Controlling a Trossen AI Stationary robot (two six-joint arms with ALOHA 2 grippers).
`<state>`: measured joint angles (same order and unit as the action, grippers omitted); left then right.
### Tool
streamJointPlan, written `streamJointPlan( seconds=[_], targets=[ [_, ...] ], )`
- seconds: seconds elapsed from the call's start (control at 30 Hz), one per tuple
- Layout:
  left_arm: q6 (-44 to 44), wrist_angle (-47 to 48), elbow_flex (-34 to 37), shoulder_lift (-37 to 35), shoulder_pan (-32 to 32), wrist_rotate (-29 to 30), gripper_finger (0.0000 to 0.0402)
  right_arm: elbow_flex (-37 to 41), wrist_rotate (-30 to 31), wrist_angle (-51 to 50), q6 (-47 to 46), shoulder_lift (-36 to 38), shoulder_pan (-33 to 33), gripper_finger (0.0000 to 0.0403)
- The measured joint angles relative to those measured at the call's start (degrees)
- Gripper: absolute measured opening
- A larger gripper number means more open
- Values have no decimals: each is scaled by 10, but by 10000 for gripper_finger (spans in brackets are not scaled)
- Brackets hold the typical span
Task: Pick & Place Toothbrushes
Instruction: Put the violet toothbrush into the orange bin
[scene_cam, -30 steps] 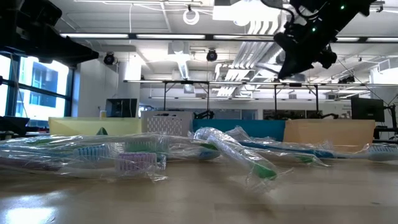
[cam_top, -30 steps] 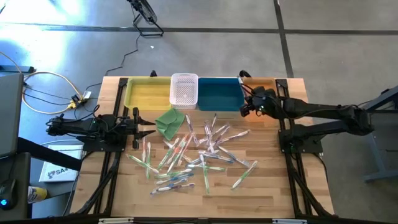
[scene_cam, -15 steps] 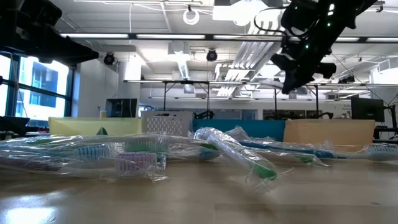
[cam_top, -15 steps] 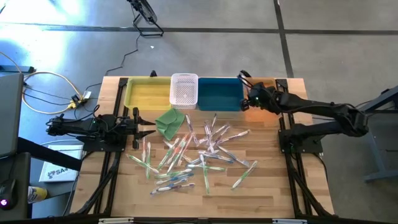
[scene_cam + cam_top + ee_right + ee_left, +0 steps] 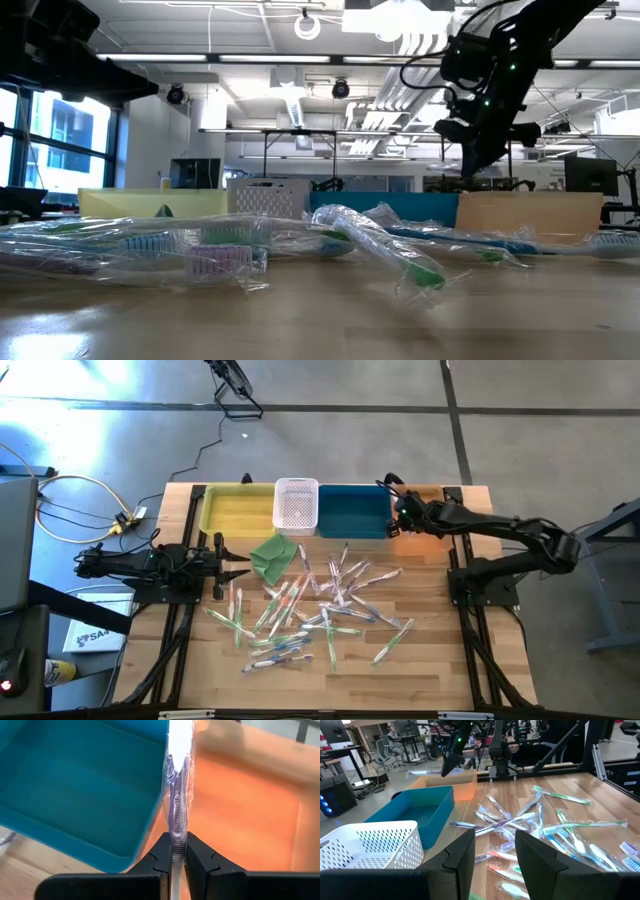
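Several wrapped toothbrushes (image 5: 320, 605) lie in a loose heap on the middle of the wooden table, also seen in the left wrist view as toothbrushes (image 5: 560, 827). My right gripper (image 5: 394, 512) hovers over the wall between the blue bin (image 5: 352, 510) and the orange bin (image 5: 424, 491), shut on one wrapped toothbrush (image 5: 176, 800) with a purplish handle. My left gripper (image 5: 238, 563) waits open at the table's left side, beside the folded green cloth (image 5: 273, 555). My right gripper (image 5: 174, 842) pinches the wrapped toothbrush between its two fingers at one end (image 5: 175, 834); which end, I cannot tell. The rest sticks out beyond the fingertips, in line with them. The fingers slant down from the table's right. The toothbrush is lifted clear above the bins.
Along the far edge stand a yellow bin (image 5: 238, 510), a white mesh basket (image 5: 296, 503), the blue bin and the orange bin side by side. The near part of the table in front of the heap is bare wood.
My right gripper has moved toward the far edge and a little right, still near the blue and orange bins' shared wall. It has tipped further downward and come lower, staying shut on the toothbrush.
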<state>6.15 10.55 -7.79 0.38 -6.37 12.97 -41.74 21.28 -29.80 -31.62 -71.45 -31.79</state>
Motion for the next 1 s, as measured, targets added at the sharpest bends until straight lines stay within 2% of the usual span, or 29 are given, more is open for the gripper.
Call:
streamJointPlan(
  seconds=[0.5,1.0],
  targets=[
    [0,0,0,0,0,3,136,0,-5,-76,-18,-57,-45,19],
    [0,0,0,0,0,3,136,0,8,-70,-17,-115,-52,20]
  ],
)
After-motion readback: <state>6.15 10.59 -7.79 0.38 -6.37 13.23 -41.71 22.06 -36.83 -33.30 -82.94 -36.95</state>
